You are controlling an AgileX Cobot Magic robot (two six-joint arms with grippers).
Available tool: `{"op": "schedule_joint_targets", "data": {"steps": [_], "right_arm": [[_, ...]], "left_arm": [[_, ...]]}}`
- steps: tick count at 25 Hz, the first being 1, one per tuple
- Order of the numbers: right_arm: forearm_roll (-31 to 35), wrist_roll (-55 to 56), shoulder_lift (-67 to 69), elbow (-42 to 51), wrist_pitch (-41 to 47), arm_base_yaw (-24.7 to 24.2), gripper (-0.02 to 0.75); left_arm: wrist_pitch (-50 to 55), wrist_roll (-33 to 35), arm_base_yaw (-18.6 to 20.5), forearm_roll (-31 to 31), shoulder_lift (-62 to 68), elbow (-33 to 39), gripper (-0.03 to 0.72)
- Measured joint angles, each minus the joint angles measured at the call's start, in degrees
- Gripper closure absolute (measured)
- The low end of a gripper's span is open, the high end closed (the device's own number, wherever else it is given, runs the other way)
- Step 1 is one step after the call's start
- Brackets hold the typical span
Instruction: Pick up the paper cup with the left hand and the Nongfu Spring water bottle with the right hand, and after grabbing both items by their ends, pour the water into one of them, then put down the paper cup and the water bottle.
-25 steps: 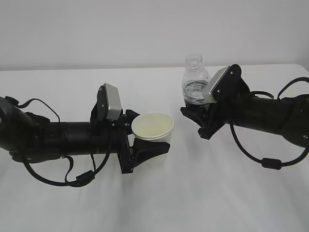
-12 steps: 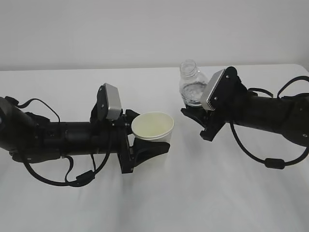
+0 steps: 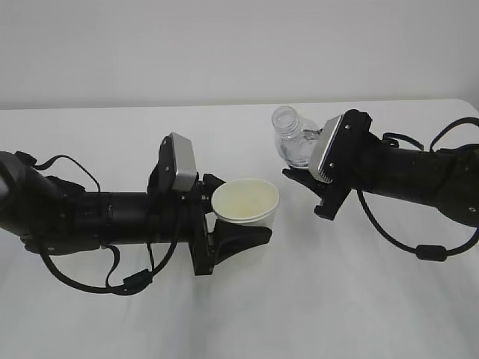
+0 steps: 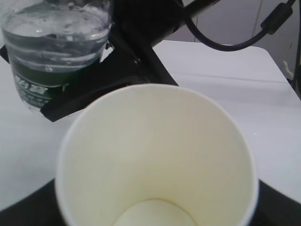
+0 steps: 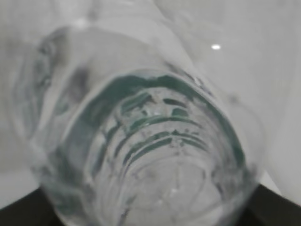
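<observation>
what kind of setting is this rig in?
Most likely a lab or test bench, not a home: a bare white table, a plain pale wall, and only a paper cup and a water bottle as props.

Robotics lab or test bench, staged and bare: plain white tabletop (image 3: 314, 314) against blank pale grey wall (image 3: 224, 45); two black cabled robot arms (image 3: 82, 217) (image 3: 419, 179) laid across it.
</observation>
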Motion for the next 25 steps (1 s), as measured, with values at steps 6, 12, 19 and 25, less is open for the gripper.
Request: {"op": "schedule_joint_targets", "data": {"steps": [6, 12, 19, 25], "right_arm": [[2.22, -5.32, 0.00, 0.00, 0.00, 0.00, 0.262], [3.30, -10.12, 0.00, 0.00, 0.00, 0.00, 0.262], [4.96, -14.59, 0.00, 0.00, 0.00, 0.00, 0.262], [5.20, -17.70, 0.00, 0.00, -0.60, 0.00, 0.262]], "left_arm": [[0.00, 0.00, 0.00, -0.11, 0.00, 0.00, 0.184], [0.00, 0.00, -1.28, -0.20, 0.00, 0.00, 0.184], [0.00, 0.04, -2.20, -0.20, 0.00, -1.10, 0.184], [0.00, 0.13, -2.20, -0.20, 0.00, -1.10, 0.184]]}}
